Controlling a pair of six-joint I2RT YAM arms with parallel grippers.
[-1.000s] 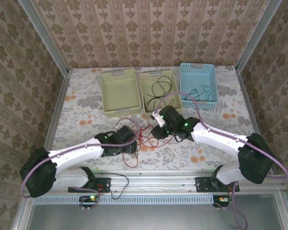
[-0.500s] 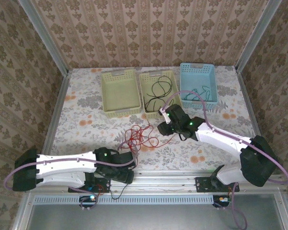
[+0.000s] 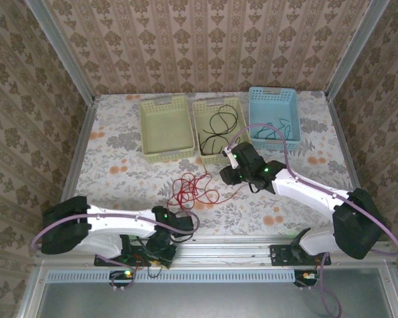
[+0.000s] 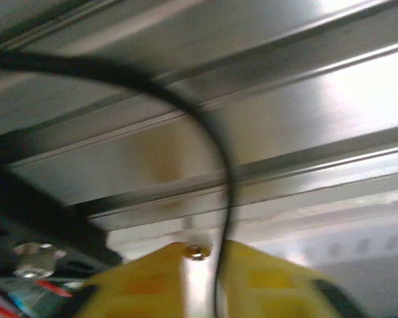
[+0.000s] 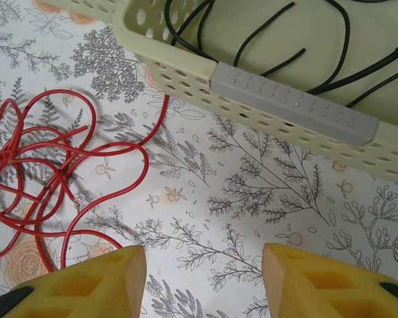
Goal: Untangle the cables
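Note:
A tangled red cable (image 3: 191, 189) lies loose on the floral table and spreads across the left of the right wrist view (image 5: 66, 159). My right gripper (image 3: 227, 173) (image 5: 204, 265) hangs open just right of it, nothing between its yellow fingers, close to the front wall of the middle basket (image 5: 288, 103). A black cable (image 3: 219, 126) (image 5: 265, 30) is coiled in that basket. A teal cable (image 3: 278, 127) lies in the blue basket (image 3: 273, 91). My left gripper (image 3: 160, 246) (image 4: 202, 265) is folded back at the near rail, its fingers almost together, closing on a black cable there.
An empty pale basket (image 3: 166, 129) stands left of the middle one. The metal rail (image 3: 219, 244) (image 4: 285, 86) runs along the near edge. A black cable crosses the blurred left wrist view and drops into the fingers' narrow gap.
The left arm has pulled away from the red cable, back to the near rail. The red tangle stays on the table. The right gripper has shifted slightly right toward the middle basket.

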